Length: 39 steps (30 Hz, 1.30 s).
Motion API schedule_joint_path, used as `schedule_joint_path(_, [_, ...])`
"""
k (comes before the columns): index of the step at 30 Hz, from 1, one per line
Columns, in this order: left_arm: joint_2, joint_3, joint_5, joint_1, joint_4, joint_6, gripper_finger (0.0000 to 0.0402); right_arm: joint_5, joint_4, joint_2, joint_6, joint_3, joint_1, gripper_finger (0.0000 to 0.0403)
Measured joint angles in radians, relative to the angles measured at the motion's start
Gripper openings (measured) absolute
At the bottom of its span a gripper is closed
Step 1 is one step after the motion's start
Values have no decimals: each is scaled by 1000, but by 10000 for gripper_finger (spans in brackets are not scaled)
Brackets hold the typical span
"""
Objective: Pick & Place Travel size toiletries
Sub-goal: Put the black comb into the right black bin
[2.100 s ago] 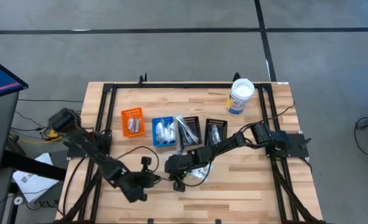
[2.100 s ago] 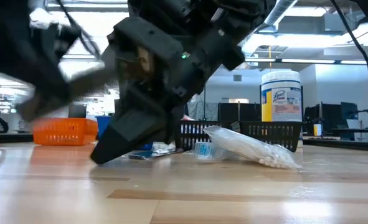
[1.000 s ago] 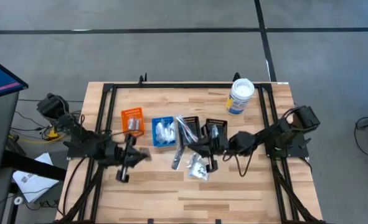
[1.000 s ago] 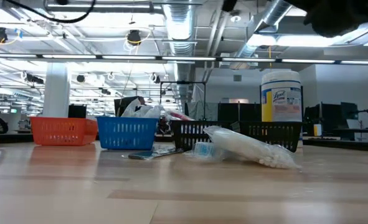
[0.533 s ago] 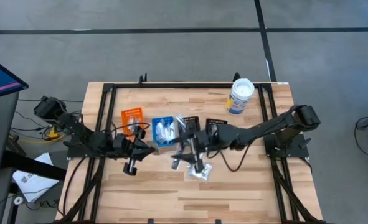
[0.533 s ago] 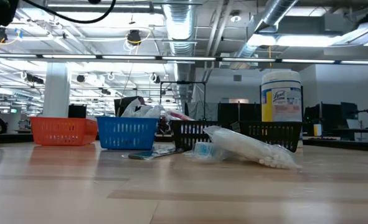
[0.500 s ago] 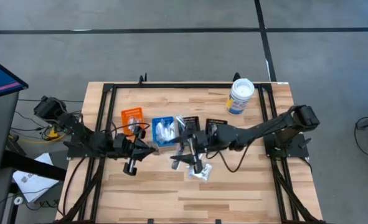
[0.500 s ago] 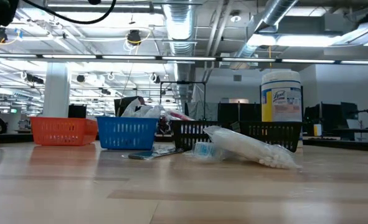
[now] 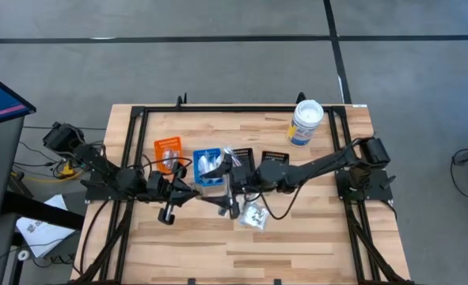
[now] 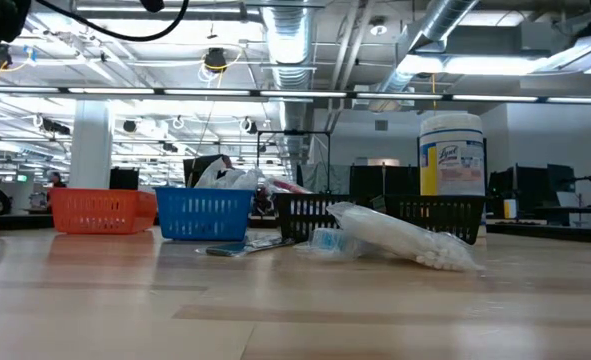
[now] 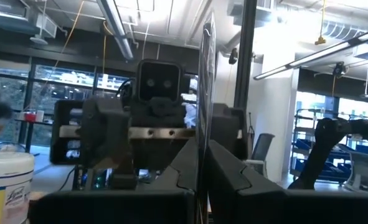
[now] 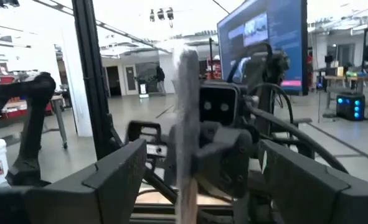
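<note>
A thin silvery sachet (image 11: 200, 112) is pinched edge-on in the left gripper (image 9: 192, 192), raised above the desk (image 9: 313, 237). The right gripper (image 9: 227, 192) faces it, fingers spread. Several bins hold toiletries; a white packet (image 9: 254, 216) remains unsorted.

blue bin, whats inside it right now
White crinkly packets fill the blue bin and rise above its rim in the low view. The right gripper hangs beside its near corner, hiding part of it. What lies beneath the packets is covered.
</note>
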Motion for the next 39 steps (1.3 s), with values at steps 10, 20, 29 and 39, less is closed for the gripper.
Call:
schedule_joint_path(10, [0,0,-20,93,-132,-98,4,0,-29,-1,32,0,-9,302])
schedule_joint_path(20, [0,0,-17,84,-127,-75,4,0,-61,-1,42,0,-16,272])
schedule_joint_path(29, [0,0,-13,83,-127,-80,5,3,-68,-1,31,0,-16,105])
schedule_joint_path(39, [0,0,-9,80,-125,-63,42,3,-91,-1,4,0,-16,20])
